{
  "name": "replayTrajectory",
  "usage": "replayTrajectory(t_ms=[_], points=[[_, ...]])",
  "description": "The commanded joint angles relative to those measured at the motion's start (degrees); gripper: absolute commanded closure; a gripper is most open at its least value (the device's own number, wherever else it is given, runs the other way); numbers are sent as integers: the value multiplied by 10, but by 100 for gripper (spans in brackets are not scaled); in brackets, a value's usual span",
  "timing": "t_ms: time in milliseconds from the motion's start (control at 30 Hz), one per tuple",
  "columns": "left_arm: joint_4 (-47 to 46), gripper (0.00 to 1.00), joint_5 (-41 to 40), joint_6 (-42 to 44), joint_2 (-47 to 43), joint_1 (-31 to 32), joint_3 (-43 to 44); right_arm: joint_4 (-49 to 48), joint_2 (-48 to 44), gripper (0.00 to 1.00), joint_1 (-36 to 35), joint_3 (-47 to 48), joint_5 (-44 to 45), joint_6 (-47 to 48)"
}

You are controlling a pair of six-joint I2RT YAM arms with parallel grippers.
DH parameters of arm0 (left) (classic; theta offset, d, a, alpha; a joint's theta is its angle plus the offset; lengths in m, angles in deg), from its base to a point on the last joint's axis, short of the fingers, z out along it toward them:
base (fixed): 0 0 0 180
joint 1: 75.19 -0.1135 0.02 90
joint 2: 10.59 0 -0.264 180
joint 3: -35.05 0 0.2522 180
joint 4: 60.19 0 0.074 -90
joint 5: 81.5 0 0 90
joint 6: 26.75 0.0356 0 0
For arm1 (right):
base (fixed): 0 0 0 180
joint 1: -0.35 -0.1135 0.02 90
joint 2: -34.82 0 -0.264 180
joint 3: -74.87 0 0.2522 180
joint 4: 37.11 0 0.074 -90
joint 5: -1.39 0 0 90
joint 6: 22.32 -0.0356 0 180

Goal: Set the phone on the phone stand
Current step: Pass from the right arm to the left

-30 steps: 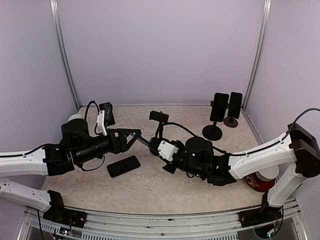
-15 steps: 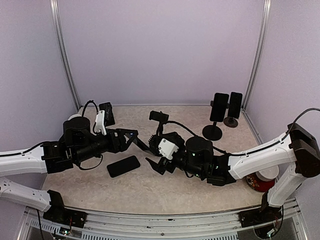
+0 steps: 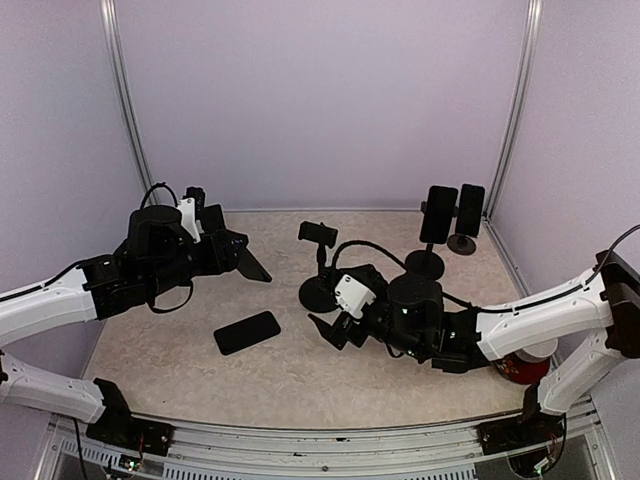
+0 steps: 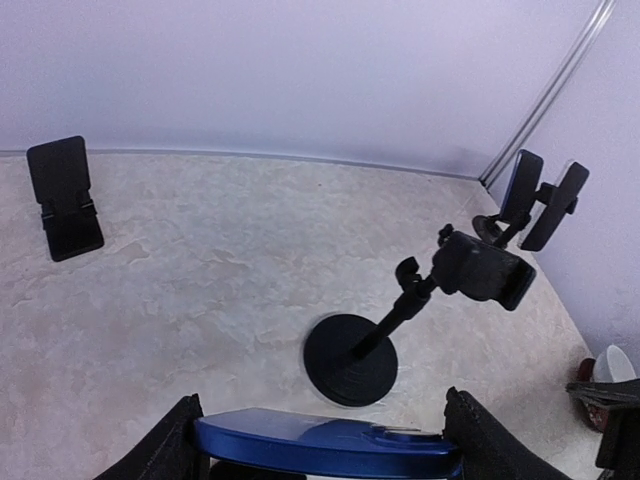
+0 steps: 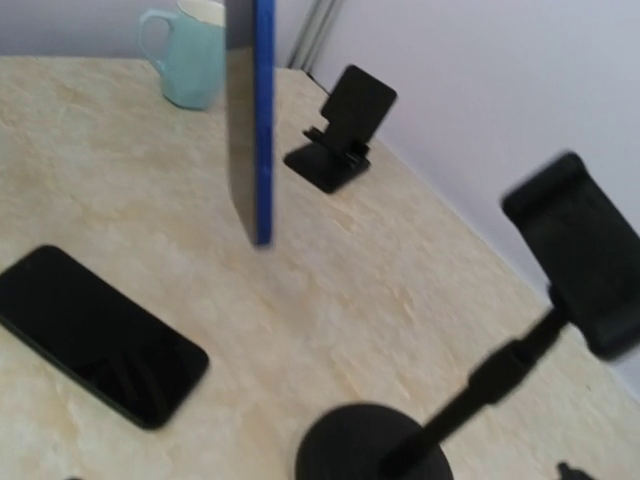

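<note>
Left wrist: phone (image 4: 320, 440) in L tool (image 4: 326, 452)

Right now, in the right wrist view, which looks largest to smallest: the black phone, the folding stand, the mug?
1. black phone, nearest the camera.
2-3. folding stand and mug look alike; the blue phone and frame edge hide part of the mug.

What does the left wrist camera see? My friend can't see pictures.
A blue phone is gripped edge-on between the two black fingers of the left end effector, at the bottom. Beyond it, on the beige table, stands a black phone stand with a round base and empty clamp; a small folding stand sits far left.
</note>
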Motion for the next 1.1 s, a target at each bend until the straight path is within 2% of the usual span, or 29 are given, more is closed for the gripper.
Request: replayTrajectory(t_ms=[0,233,500,933,1067], points=[[12,55,-22,19,17,-37,48,32,-48,0,-5,-20,32,-13],[13,57,-26,21,78,-104,95,38,-108,0,-3,-59,61,-4],[-2,62,-53,7,164,-154,157,24,-135,0,6,-99,75,-6],[45,62,-183,-11,305,-171,297,4,-151,0,21,-130,74,-7],[56,62,-191,-17,337,-180,327,-3,-145,0,27,-134,69,-9]])
